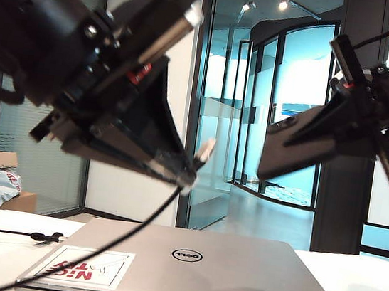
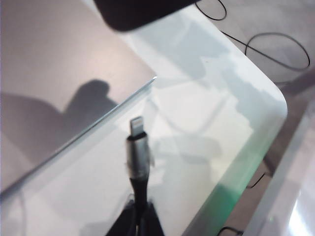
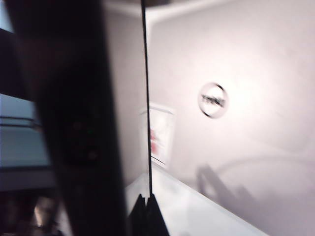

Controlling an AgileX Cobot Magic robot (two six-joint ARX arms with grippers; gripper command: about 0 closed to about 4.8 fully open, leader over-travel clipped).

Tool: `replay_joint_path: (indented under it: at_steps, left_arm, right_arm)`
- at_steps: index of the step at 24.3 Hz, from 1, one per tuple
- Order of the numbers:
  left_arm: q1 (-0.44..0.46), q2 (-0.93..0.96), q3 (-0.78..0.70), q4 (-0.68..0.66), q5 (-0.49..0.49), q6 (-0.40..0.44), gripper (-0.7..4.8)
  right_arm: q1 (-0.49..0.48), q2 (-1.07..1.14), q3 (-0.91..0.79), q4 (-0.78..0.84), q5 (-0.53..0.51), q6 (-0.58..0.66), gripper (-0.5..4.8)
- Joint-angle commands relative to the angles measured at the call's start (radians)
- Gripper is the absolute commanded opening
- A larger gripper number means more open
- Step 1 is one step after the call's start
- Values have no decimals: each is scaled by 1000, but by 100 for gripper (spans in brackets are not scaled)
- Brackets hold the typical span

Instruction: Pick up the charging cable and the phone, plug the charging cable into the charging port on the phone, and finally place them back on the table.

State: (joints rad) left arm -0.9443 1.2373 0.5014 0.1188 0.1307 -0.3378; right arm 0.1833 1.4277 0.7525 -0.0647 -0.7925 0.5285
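The charging cable point(image 1: 114, 239), a long thin black cord with a small silvery-white plug tip, is up in the air in your left gripper point(image 1: 190, 170). Its jaws are pressed together on the cord just behind the plug, and in the exterior view the tip pokes out past the fingertips, angled upward toward the right. From there the cord drops in a slack line over the near left corner of the silver Dell laptop point(image 1: 234, 280) and trails off along the left part of the broad white table point(image 1: 369, 290), where a small black tie sits on it. In the left wrist view you see the plug point(image 2: 137, 129) and its grey metal collar standing clear above the table's bare white top, just beside a corner of the laptop lid, with more black cord looped beyond the table's rounded corner.

The phone point(image 1: 301, 149), a flat black matte slab, is also off the table: your right gripper point(image 1: 360, 113) pinches it at its upper end, high on the right, and it hangs tilted with its lower end pointing down toward the plug. The two are well apart, not yet joined. In the right wrist view the phone point(image 3: 74, 123) is a dark blurred band edge-on, with the laptop lid's round logo behind it.
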Motion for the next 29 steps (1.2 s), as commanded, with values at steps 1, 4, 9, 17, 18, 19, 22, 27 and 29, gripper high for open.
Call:
replay_joint_path:
  at_steps: [1, 4, 9, 17, 18, 19, 22, 27, 29]
  left_arm:
    - [-12, 22, 2, 13, 3, -98, -7]
    - [-12, 42, 2, 25, 3, -143, -7]
    - [-14, 47, 2, 55, 3, -193, -7]
    - [-17, 47, 2, 63, 3, -246, -7]
    - [-17, 47, 2, 63, 3, -246, -7]
    - [-17, 46, 2, 63, 3, -246, -7]
    - [-17, 47, 2, 63, 3, -246, -7]
    - [-17, 47, 2, 63, 3, -246, -7]
    - [-17, 46, 2, 63, 3, -246, -7]
  right_arm:
    - [3, -3, -47, 242, -71, 148, -1]
    - [3, 3, -84, 332, -99, 203, -1]
    - [11, 36, -121, 415, -115, 295, -1]
    - [85, 129, -125, 659, -154, 449, -1]
    - [97, 136, -125, 670, -154, 449, -1]
    - [111, 143, -126, 676, -154, 449, -1]
    - [142, 158, -126, 698, -163, 446, -1]
    - [202, 180, -126, 758, -158, 443, -1]
    - [201, 180, -126, 758, -153, 438, -1]
